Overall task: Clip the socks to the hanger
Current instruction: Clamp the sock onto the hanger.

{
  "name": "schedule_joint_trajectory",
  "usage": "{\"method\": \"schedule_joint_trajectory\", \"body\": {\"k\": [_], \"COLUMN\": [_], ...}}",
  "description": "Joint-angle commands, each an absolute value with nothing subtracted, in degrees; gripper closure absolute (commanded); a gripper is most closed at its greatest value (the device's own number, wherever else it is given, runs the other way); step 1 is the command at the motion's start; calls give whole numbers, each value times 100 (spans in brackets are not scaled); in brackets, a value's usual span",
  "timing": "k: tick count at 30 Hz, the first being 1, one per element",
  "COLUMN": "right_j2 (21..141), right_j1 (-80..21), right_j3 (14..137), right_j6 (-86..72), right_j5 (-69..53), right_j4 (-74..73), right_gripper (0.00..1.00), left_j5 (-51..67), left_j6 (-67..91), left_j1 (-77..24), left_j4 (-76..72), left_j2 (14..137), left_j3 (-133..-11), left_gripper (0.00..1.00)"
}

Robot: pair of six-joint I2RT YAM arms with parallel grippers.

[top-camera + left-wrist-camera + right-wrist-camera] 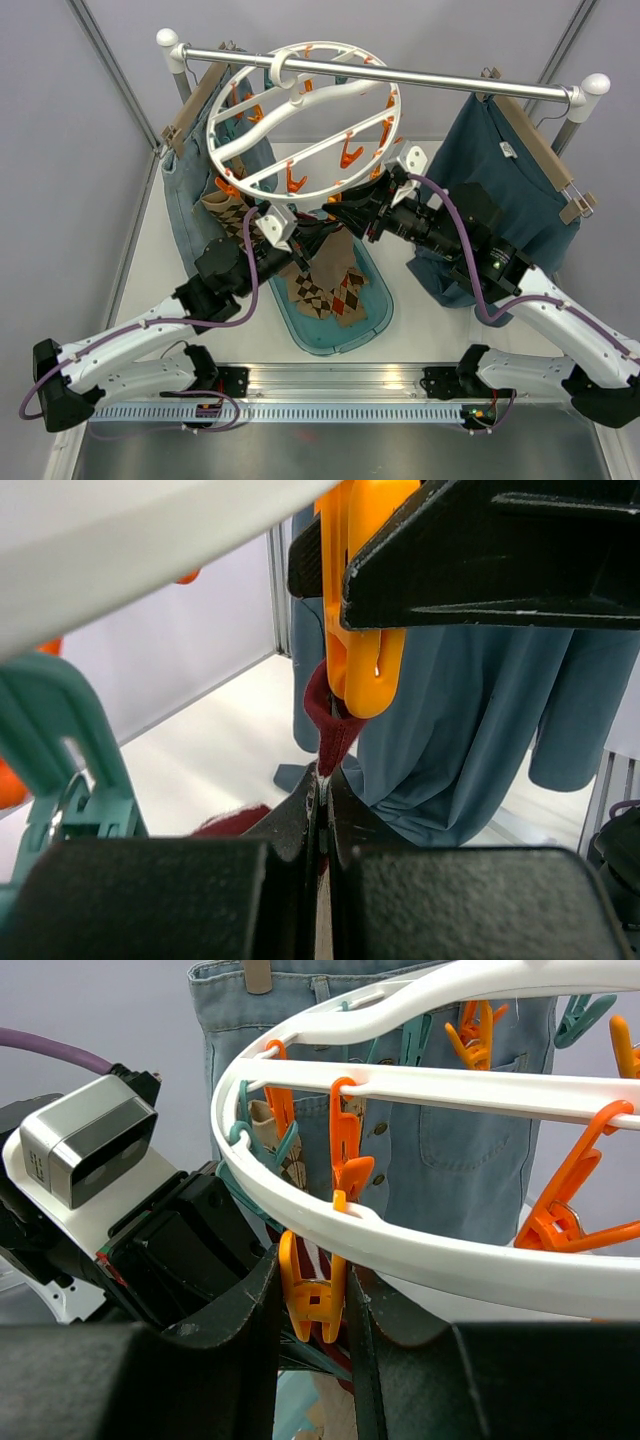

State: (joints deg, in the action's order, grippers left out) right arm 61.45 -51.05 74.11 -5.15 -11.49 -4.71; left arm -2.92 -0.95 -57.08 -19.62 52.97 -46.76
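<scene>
Top view: the hanger (213,125), a smooth white plastic ring with crossbars and small orange pins, hangs tilted from a shiny metal rail (420,75). At its 9 o'clock hang stiff blue-grey jeans (183,205), and at its 3 o'clock hangs a soft teal sweater (490,150). Toward 6 o'clock an oval teal tray (345,347) lies on the table and holds loose knitted argyle socks (335,285). One more sock (222,212) dangles at the ring's 7 o'clock edge. Both white arms reach up and inward from the near edge, elbows low. The left gripper (305,243) and right gripper (352,215) meet under the ring's 6 o'clock edge.

Left wrist view: the matte black fingers are pressed together on a thin dark red sock cuff (325,730). It rises toward 12 o'clock to the lower end of a glossy orange clothespin (362,670). A black finger of the right gripper bears on that pin from 1 o'clock.

Right wrist view: the right fingers squeeze the orange clothespin from both sides, just under the ring's rim. The left wrist's silver camera block (88,1140) sits at 9 o'clock.
</scene>
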Motion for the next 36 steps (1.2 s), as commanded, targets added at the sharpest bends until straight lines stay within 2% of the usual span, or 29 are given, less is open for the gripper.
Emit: {"method": "schedule_joint_trajectory", "body": {"k": [1, 36], "right_j2": [6108, 6223], "right_j1": [-5142, -5203], "right_j3": [7638, 7567], "right_j6": [-492, -387], "right_j5": [-1125, -1002], "right_j4": [-264, -202], "right_gripper": [100, 100], "left_j5": [-246, 167], "left_j6": [-141, -62], "left_j1": [-5713, -5713], "left_j4": [-2136, -2268], "left_j2": [5309, 5194], "left_j3": [-4913, -5063], "left_gripper": [98, 98]}}
